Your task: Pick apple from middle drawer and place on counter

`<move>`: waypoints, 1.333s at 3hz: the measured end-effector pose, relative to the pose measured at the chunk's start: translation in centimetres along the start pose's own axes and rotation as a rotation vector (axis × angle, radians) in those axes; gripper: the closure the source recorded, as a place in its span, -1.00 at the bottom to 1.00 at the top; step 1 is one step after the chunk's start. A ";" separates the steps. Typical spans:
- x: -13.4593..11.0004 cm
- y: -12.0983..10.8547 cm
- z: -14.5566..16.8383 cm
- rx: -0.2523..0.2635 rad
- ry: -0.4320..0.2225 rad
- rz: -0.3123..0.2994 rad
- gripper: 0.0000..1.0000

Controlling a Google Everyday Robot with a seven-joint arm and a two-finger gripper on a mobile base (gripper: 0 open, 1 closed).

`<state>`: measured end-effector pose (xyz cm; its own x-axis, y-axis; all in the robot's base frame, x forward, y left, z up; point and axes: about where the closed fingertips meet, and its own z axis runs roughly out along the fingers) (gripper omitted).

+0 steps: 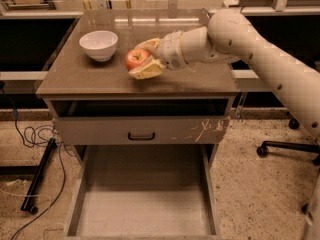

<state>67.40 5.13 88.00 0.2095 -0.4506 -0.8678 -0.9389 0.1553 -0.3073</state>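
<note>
The red-orange apple [135,58] sits between the two pale fingers [146,71] of my gripper [138,60], which is shut on it. The gripper holds it low over the middle of the counter [90,81], just right of a white bowl; I cannot tell whether the apple touches the surface. My white arm [260,49] reaches in from the right. The middle drawer [145,209] is pulled out wide open below, and its floor is bare.
A white bowl [99,44] stands on the counter's left rear part. A closed drawer front with a dark handle [141,135] and white scratches lies above the open drawer. Cables [30,134] lie on the floor at left. A chair base [285,146] stands at right.
</note>
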 end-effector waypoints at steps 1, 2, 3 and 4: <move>1.3 -1.5 1.4 0.004 0.014 0.031 1.00; 2.6 -2.2 2.2 0.006 0.028 0.057 1.00; 3.3 -1.4 2.0 0.017 0.029 0.071 0.69; 3.6 -1.0 2.2 0.010 0.032 0.075 0.22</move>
<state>69.71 5.29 84.33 0.1291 -0.4654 -0.8756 -0.9488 0.1986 -0.2455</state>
